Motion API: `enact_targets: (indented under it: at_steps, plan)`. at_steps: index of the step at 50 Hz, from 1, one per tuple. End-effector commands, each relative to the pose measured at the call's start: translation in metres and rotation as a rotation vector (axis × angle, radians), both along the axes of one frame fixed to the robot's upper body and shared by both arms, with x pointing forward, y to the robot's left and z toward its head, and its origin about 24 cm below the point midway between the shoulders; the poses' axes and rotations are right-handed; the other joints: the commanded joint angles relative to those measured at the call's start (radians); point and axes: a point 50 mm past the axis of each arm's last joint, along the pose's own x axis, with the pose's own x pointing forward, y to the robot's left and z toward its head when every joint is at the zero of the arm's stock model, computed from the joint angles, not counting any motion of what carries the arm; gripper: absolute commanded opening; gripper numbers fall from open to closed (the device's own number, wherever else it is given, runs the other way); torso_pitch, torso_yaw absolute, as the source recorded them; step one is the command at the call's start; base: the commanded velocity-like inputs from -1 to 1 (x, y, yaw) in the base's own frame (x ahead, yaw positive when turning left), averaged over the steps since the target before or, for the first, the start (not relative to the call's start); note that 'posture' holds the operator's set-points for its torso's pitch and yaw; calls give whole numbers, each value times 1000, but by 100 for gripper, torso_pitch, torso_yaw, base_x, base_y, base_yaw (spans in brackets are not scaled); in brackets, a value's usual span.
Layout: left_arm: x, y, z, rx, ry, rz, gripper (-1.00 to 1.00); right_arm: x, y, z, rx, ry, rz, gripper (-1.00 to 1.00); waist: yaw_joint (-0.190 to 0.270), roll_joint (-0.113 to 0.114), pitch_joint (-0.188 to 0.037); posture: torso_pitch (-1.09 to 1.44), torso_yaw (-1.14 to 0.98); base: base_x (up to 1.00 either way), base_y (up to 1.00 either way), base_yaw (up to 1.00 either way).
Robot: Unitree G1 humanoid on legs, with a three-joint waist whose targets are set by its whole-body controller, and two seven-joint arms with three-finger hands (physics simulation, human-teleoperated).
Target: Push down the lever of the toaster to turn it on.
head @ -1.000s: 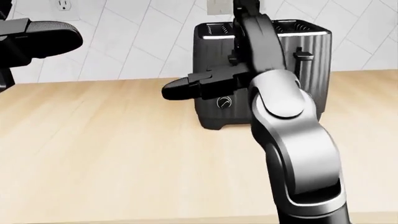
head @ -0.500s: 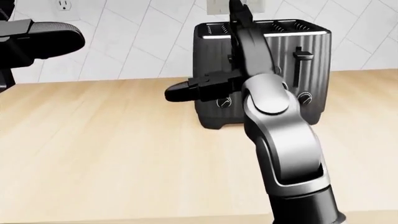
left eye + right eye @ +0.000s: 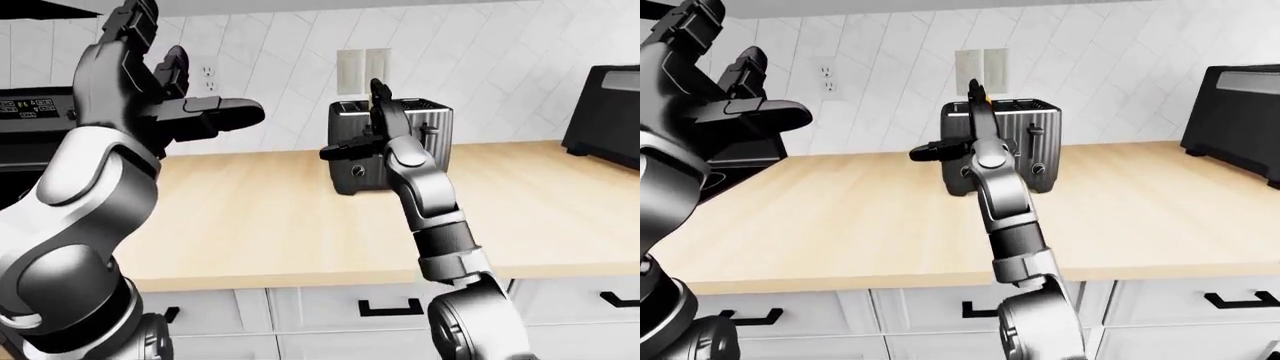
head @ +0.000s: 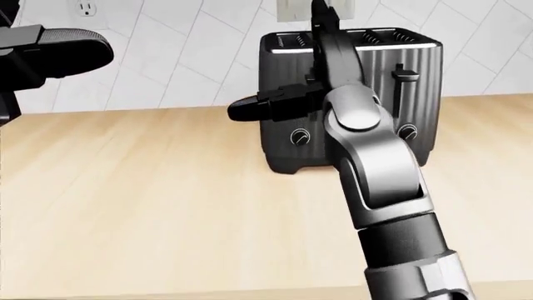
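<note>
toaster (image 4: pixel 358 94) on counter (image 4: pixel 150 206), R hand (image 4: pixel 320 69) before

We can't see the toaster's (image 4: pixel 417 81) left lever at all, the right hand (image 4: pixel 320 75) sits right over it. So no telling if the fingers touch it or how they're set. The black appliance (image 3: pixel 605 109) gets chopped by the left-eye view's right edge. The stove (image 3: pixel 35 112) hides behind the left hand (image 3: pixel 170 105).

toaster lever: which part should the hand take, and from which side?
Take the small black tab of the lever, which sticks out of a vertical slot on the dark ribbed toaster face turned toward the camera. Come from above and press down: the tab sits at the slot's top, so travel is downward. The right hand is raised at the toaster's left half; whether it touches a second lever there is hidden.
</note>
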Motion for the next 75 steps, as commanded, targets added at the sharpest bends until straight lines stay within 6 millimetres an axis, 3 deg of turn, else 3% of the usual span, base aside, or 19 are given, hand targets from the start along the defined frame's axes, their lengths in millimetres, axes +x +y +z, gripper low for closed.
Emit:
enact_targets:
  at_steps: [1, 51, 75]
  plan:
    - [-3, 1, 11, -8, -58, 4, 100, 1, 2, 24, 10, -104, 7, 100, 0, 4, -4, -60, 0, 0, 0, 0]
    - [-4, 0, 12, -14, -61, 4, 100, 31, 2, 7, 8, 0, 2, 100, -1, 8, -5, -60, 0, 0, 0, 0]
    - [-4, 0, 12, -14, -61, 3, 100, 32, 4, -6, 28, 73, 9, 100, -1, 9, -8, -60, 0, 0, 0, 0]
